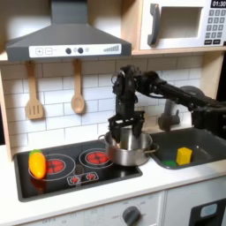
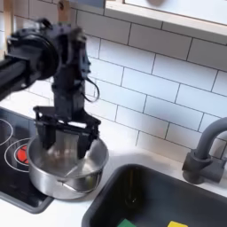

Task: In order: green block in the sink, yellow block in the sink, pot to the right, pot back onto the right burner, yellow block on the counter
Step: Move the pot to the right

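- Reaching in from the first exterior view's right, a black robot arm [image 1: 168,88] bends down over the stove, its end effector [image 1: 124,131] hanging directly above the pot [image 1: 130,150].
- In the second exterior view the end effector [image 2: 66,135] has its two fingers spread apart, released, with nothing between them; the tips reach down around the pot's rim, one finger [image 2: 44,131] near the rim on the second exterior view's left and the other toward the middle of the opening.
- The pot [image 2: 64,170] is shiny steel, round, lidless and upright. It sits at the edge of the black cooktop [image 1: 75,168] nearest the sink, over the right-hand red burner [image 1: 95,158] as the first exterior view shows it, and partly overhanging the cream surface [image 2: 66,209] in the second exterior view.
- The sink [image 1: 205,150], a dark grey basin with a dark curved faucet [image 2: 206,146], lies just beside the pot, on the first exterior view's right.
- The yellow block [image 1: 184,155] rests inside the sink in the first exterior view; in the second exterior view only its top edge [image 2: 177,223] peeks in at the bottom of the frame.
- The green block [image 2: 127,223] lies in the sink too, just beside the yellow one, barely visible at the bottom edge.
- An orange oval toy with a green edge [image 1: 36,163] sits on the cooktop's left burner in the first exterior view, well apart from the pot.
- Two wooden utensils [image 1: 33,93] hang on the white tiled wall.
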You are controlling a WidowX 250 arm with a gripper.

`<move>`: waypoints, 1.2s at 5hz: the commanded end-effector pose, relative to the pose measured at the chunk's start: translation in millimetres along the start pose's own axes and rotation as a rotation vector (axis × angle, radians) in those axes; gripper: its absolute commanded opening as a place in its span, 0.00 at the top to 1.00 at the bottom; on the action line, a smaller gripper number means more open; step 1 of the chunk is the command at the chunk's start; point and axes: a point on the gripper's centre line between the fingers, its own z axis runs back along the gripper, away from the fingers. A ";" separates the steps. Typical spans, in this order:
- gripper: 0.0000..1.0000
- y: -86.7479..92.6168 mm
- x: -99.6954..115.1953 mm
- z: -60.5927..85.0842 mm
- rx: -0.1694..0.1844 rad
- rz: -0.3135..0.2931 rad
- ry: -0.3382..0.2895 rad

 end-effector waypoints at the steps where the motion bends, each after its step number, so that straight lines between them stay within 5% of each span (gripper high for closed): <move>1: 0.00 15.4 -9.8 15.0 0.003 -0.019 0.012; 3: 0.00 4.4 -48.7 35.9 -0.021 -0.058 -0.003; 6: 0.00 -43.6 -139.5 34.5 -0.038 -0.093 0.037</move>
